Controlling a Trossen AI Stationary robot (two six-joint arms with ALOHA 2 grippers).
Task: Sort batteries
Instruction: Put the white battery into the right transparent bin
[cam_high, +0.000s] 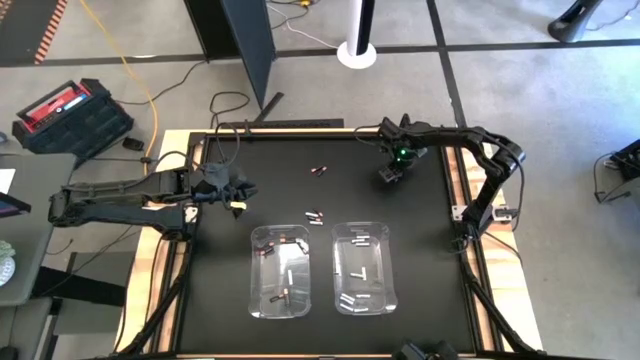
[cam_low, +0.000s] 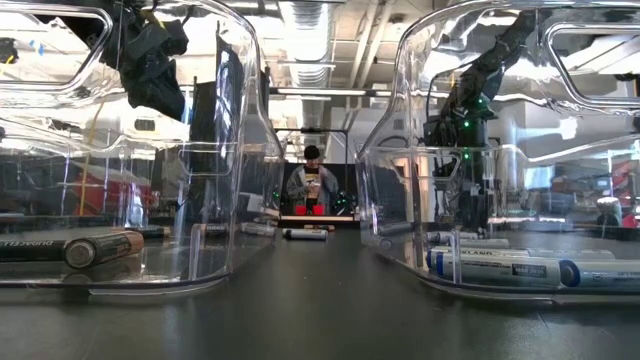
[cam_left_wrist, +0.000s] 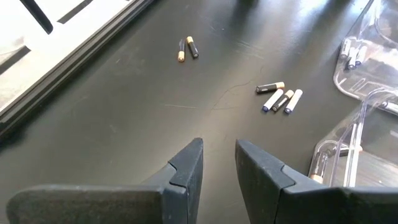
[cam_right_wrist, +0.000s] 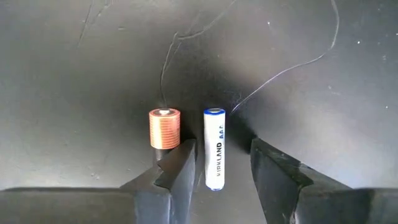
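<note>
While the right pincer (cam_right_wrist: 221, 165) hangs low over the far right part of the black tabletop (cam_high: 420, 240), its two fingers stand apart with a white battery (cam_right_wrist: 214, 149) lying between them, not yet squeezed. Just beside that cell, outside one finger, a copper-topped battery (cam_right_wrist: 165, 128) lies end-on to the wrist camera. In the high view this pincer (cam_high: 391, 172) sits near the far edge, well apart from the bins.

The left pincer (cam_left_wrist: 219, 163) is held above the left side of the tabletop, its fingers slightly apart with nothing between them; from above it (cam_high: 236, 200) shows left of the bins. Ahead of it, a loose cluster of four batteries (cam_left_wrist: 280, 96) lies just by the bins, and a pair of dark batteries (cam_left_wrist: 187, 48) lies farther off toward the far edge.

Two clear bins sit side by side at the near edge. The left bin (cam_high: 254, 290) holds dark cells; the right bin (cam_high: 393, 285) holds white ones. In the low view a person (cam_low: 312, 185) sits in the room beyond the tabletop.
</note>
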